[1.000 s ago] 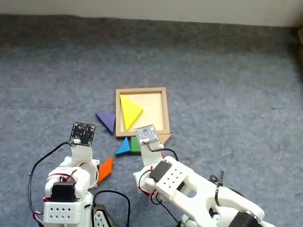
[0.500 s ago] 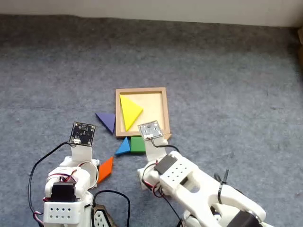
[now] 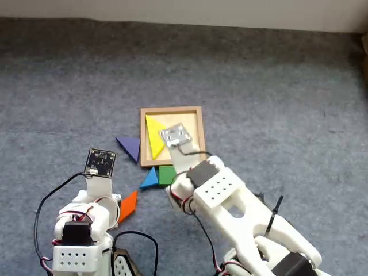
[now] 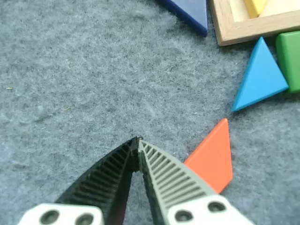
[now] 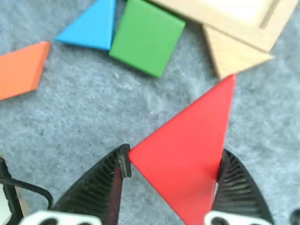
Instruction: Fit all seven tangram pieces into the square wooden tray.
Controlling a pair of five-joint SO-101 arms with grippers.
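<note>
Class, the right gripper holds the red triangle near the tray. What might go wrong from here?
1. The red triangle sits skewed between the right gripper's fingers, so it may twist or slip.
2. The yellow triangle already lies in the tray; red might land on it or on the rim, not flat.
3. The green square lies close and might get knocked.

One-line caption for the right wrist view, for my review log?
Right pincer grips the red triangle, with the green square, blue triangle and wooden tray just ahead.
</note>
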